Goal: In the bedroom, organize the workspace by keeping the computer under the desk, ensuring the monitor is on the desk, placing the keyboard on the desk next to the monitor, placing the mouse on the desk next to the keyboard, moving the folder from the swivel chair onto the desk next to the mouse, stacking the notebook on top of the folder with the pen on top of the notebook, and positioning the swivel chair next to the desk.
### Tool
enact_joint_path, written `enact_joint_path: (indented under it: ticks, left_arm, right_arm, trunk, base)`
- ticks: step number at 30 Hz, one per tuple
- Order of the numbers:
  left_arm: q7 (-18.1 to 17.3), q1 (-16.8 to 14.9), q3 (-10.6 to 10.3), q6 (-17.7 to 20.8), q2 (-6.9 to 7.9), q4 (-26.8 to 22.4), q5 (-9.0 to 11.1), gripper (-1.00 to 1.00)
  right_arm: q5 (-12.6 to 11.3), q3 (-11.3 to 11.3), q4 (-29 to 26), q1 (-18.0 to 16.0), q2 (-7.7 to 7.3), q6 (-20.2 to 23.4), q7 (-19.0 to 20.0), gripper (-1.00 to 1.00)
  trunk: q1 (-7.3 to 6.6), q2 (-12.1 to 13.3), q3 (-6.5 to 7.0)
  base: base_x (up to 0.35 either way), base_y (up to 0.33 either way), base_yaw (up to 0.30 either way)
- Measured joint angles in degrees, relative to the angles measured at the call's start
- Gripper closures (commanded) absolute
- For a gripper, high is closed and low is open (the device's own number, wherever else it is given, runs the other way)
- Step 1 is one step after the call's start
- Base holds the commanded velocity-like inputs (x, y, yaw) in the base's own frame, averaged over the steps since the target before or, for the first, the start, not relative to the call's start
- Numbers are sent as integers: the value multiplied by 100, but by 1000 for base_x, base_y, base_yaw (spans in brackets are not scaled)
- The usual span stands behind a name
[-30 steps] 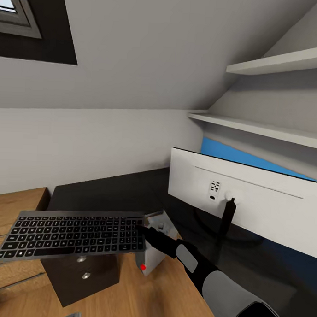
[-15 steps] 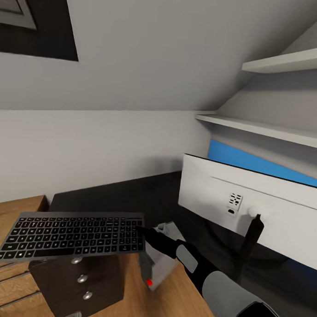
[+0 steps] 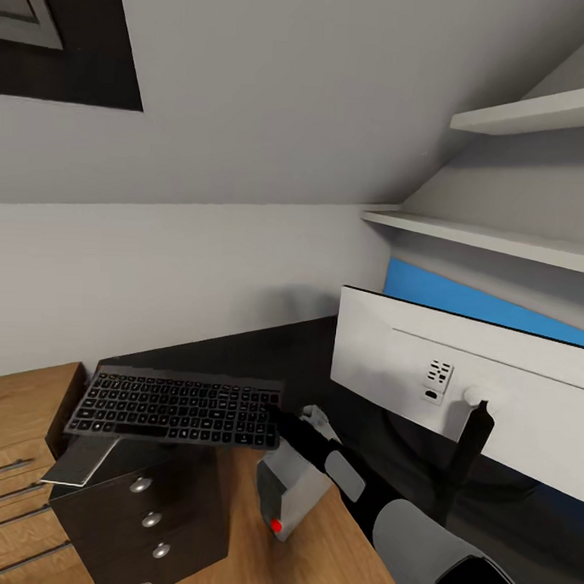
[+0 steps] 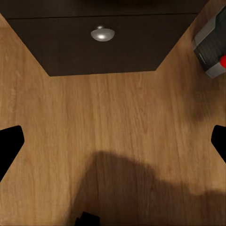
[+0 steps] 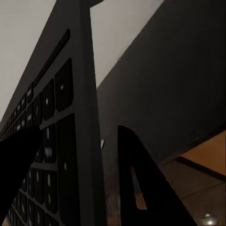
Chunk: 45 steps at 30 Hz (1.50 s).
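Your right claw [image 3: 274, 413] stays clamped on the keyboard's [image 3: 176, 408] end and has carried it forward over the counter [image 3: 264, 359], beside the monitor [image 3: 407, 373]. You can lower it now. Your left claw [image 4: 113, 141] hangs open, empty.

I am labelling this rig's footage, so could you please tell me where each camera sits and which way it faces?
Head view: from the robot's head, looking forward and down at the desk, monitor and keyboard; the right arm shows.
Left wrist view: on the left arm, looking down at the wooden floor and a drawer knob; the left gripper fingertips show, spread.
Right wrist view: on the right arm, looking along the right gripper, shut on the keyboard's edge.
Shared: head and right wrist views both show keyboard and desk.
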Motion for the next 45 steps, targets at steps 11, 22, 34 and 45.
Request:
enact_joint_path:
  ticks: [11,22,34,45]
  left_arm:
    - [6,-1,-1,-1,-10,1,0,-100]
    - [6,-1,-2,-6,-105,1,-1,-100]
    - [13,29,6,16,-125,1,8,-100]
    - [-25,702,0,-795,-117,3,-12,-100]
  right_arm:
    - [-2002,2,157,143,0,-1709,-446,100]
    - [-2547,227,-352,151,0,-2889,-1822,100]
    - [-2518,1001,-245,153,0,-2985,-1934,100]
    - [-2545,1010,-251,161,0,-2947,-1905,100]
  trunk:
    - [0,0,0]
    - [0,0,0]
    - [0,0,0]
    - [2,1,0]
  base:
    - [0,0,0]
    - [0,0,0]
    - [-1,0,0]
    - [-205,175,0]
